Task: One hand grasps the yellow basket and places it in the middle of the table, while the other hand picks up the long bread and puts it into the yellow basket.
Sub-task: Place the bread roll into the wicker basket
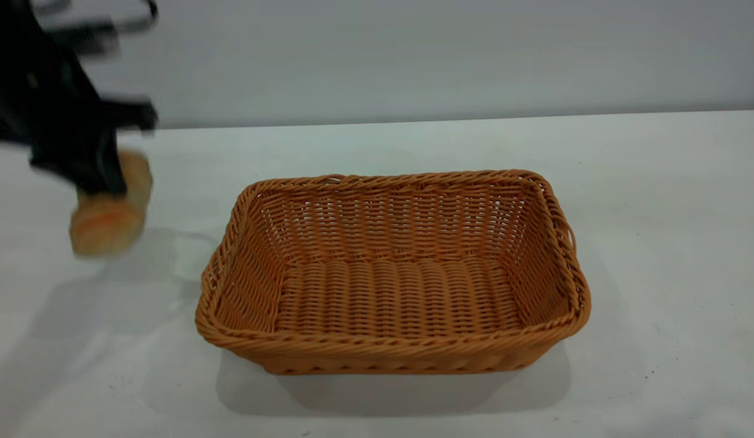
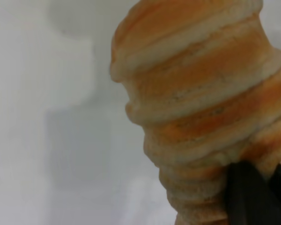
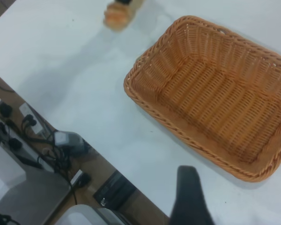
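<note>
My left claw (image 1: 103, 182) grips the long bread (image 1: 109, 210), held above the desk (image 1: 657, 243), left of the yellow basket (image 1: 392, 274) mid-desk. My right claw (image 3: 189, 197): state cannot be told.

Left arm at the exterior view's far left, raised off the bench (image 1: 657, 182), blurred. Left pincer (image 1: 103, 182) points down, fingers clamped on the long bread (image 1: 109, 213), gripping it near its middle; one black fingertip (image 2: 248, 197) shows against the loaf in the left wrist view. Right arm high up; only one dark finger (image 3: 189, 197) visible, pincer state unclear.
</note>
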Controlling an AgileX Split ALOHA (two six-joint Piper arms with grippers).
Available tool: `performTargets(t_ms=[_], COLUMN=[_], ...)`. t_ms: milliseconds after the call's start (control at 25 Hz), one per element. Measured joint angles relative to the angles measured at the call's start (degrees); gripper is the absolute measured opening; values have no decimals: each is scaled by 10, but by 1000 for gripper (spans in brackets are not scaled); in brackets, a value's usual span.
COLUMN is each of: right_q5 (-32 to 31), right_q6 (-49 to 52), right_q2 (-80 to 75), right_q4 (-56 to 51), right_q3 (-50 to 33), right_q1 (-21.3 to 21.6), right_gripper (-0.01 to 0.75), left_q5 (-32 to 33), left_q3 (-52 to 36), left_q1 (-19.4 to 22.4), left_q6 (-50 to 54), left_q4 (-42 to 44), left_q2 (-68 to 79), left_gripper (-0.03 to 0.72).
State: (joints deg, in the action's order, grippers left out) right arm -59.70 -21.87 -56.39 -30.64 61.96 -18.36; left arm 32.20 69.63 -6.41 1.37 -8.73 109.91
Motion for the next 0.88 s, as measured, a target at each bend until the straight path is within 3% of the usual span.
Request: performTargets(t_ms=[320, 520, 760, 880], right_q5=[-8, -14, -17, -22], right_q6=[0, 0, 0, 7], right_q2=[0, 7, 36, 51], right_q4=[0, 0, 5, 23], right_q3=[0, 0, 0, 0], right_q1=[0, 0, 0, 0], right_gripper=[535, 535, 535, 535], left_q5=[-8, -56, -92, -112], left_q3=[0, 0, 0, 0], left_q1=[-112, -177, -214, -225], left_q6=[-78, -137, -182, -212], left_q4=[-112, -174, -219, -239], left_q2=[-52, -14, 57, 79], left_gripper=[59, 59, 63, 120])
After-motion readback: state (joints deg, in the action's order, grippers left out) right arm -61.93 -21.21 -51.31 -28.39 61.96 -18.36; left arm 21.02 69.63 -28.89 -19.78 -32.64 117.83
